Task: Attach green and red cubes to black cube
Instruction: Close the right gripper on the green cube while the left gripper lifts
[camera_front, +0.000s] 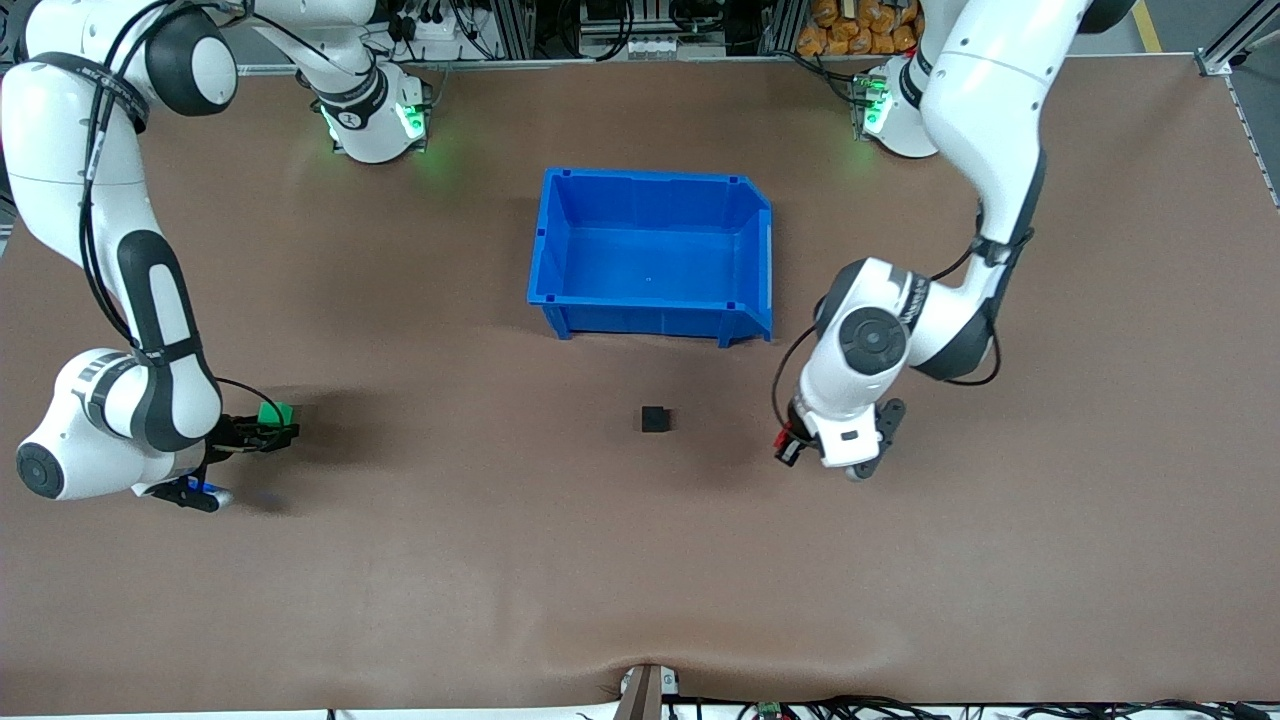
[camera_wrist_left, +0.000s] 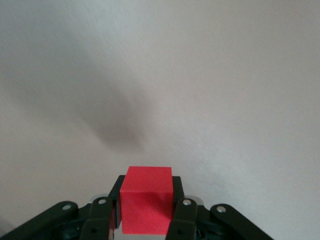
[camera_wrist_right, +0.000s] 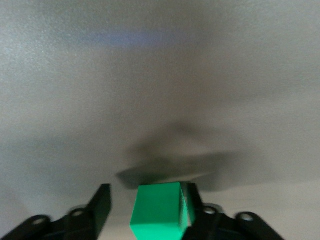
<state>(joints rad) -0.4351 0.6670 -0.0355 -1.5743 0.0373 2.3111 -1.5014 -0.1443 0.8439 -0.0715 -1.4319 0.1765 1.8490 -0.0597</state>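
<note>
The black cube (camera_front: 656, 419) sits on the brown table, nearer to the front camera than the blue bin. My left gripper (camera_front: 788, 446) is beside it toward the left arm's end, shut on the red cube (camera_front: 780, 441). In the left wrist view both fingers of the left gripper (camera_wrist_left: 147, 181) press the red cube's (camera_wrist_left: 146, 205) sides. My right gripper (camera_front: 268, 434) is at the right arm's end of the table, by the green cube (camera_front: 275, 412). In the right wrist view the green cube (camera_wrist_right: 160, 212) is tilted between the right gripper's (camera_wrist_right: 147, 195) fingers; it touches one finger, with a gap to the other.
The blue bin (camera_front: 762, 262) stands open and empty at mid-table, toward the robots' bases. A small fitting (camera_front: 645, 688) sits at the table edge nearest the front camera.
</note>
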